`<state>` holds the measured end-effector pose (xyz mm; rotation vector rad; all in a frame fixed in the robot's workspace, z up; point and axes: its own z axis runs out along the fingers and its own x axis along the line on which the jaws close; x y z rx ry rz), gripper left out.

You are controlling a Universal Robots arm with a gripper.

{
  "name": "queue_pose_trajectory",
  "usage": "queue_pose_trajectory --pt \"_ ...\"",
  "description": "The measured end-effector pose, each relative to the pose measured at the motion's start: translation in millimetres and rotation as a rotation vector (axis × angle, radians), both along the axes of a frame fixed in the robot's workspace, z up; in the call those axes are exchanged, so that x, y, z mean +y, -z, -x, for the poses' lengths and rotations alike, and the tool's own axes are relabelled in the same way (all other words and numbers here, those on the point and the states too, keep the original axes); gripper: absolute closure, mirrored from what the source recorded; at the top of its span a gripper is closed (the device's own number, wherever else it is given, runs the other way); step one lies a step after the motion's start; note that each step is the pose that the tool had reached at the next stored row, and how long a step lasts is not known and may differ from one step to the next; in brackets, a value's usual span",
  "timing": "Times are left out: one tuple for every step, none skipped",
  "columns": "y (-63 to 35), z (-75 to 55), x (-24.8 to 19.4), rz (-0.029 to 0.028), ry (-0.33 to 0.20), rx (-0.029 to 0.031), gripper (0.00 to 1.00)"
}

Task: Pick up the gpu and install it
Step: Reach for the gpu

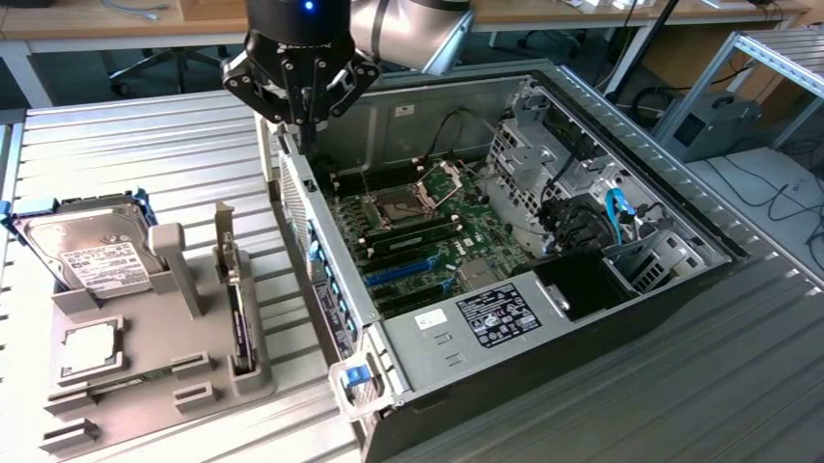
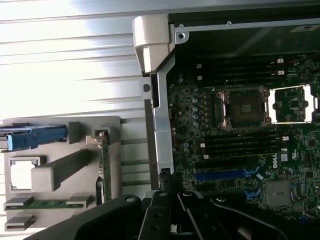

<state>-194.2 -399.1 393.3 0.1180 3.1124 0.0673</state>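
Hovering clenched, the gripper (image 1: 307, 122) hangs over the computer case (image 1: 425, 121) on a ribbed metal table (image 1: 129, 154) near desks (image 1: 77, 19).

1. This is a robotics lab or test workshop: a robot arm (image 1: 399, 29) reaches in at the top centre of the exterior view, above a ribbed metal bench (image 1: 129, 145).
2. An opened computer case (image 1: 386, 116) lies mid-frame with its motherboard (image 1: 477, 231) bared.
3. At lower left, a grey fixture (image 1: 174, 260) holds loose parts: a hard drive (image 1: 84, 246) and the gpu (image 1: 239, 323) on edge.
4. Wooden desks (image 1: 129, 21) and a chair base (image 1: 154, 63) line the top edge.
5. At upper right stand an aluminium frame (image 1: 759, 58) and floor cables (image 1: 785, 198).
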Motion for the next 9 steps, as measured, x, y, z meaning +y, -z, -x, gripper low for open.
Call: queue_pose_trajectory --pt "0.0 1.1 0.0 -0.0001 0.0 0.0 0.88" --pt "0.0 2.1 0.0 0.0 0.0 0.0 0.88" --pt "0.0 3.0 0.0 -0.0001 0.0 0.0 0.88" --pt "0.0 5.2 0.0 0.0 0.0 0.0 0.88" --pt "0.0 6.2 0.0 0.0 0.0 0.0 0.88" --pt "0.0 7.0 0.0 -0.0001 0.0 0.0 0.88" --pt "0.0 8.0 0.0 -0.0001 0.0 0.0 0.88" --pt "0.0 8.8 0.0 0.0 0.0 0.0 0.88" --pt "0.0 10.0 0.0 0.0 0.0 0.0 0.88"
